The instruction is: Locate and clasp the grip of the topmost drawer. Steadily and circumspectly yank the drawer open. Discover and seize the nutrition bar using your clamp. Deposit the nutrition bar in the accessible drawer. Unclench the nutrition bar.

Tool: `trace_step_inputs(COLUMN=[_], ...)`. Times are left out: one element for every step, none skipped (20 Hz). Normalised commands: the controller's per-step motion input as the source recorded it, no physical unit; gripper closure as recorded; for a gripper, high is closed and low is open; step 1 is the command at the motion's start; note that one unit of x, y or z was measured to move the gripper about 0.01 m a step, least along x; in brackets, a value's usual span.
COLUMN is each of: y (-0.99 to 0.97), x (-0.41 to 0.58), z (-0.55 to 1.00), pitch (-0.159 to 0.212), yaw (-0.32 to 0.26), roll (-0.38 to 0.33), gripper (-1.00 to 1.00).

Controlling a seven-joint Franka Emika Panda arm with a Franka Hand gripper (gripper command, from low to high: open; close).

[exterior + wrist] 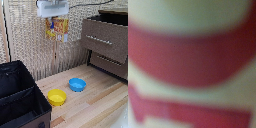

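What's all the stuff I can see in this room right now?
Nutrition bar: one, red and yellow, hanging from the gripper, high above the table.
Topmost drawer: one, brown, pulled open, exterior view's right.
Lower drawer: one, brown, beneath it.
Yellow bowl: one, on the wooden table.
Blue bowl: one, beside the yellow bowl.
Black bin: one, exterior view's left.
Gripper: one, white, top, shut on the bar.

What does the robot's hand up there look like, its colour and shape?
In the exterior view only the hand shows, near the frame's upper edge: a blocky white body, wider than tall, with a darker strip across its upper part. Its fingers are hard to make out. A thin dark cable runs off from it toward that view's right. No markings are readable. The wrist view shows none of it.
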Motion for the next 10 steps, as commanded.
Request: trace_step_inputs(y=[-0.58,-0.6,-0.62,-0.65,-0.68,-0.7,-0.73,-0.73,-0.73,-0.74], x=[-0.6,-0.606,-0.609,-0.6,-0.506,-0.451,-0.366,-0.309,-0.257,-0.249], z=[0.8,0.78,0.74,0.72,0.7,0.69,0.67,0.65,0.66,0.67], pitch=[0.111,0.12,0.129,0.134,0.138,0.146,0.152,0.156,0.152,0.151], yaw=[-0.147,-0.141,-0.135,-0.124,-0.116,-0.108,-0.095,-0.087,-0.081,-0.079], roll=[0.1,0.1,0.096,0.097,0.101,0.105,0.111,0.122,0.123,0.123], gripper=[1.0,1.0,1.0,1.0,1.0,1.0,1.0,1.0,1.0,1.0])
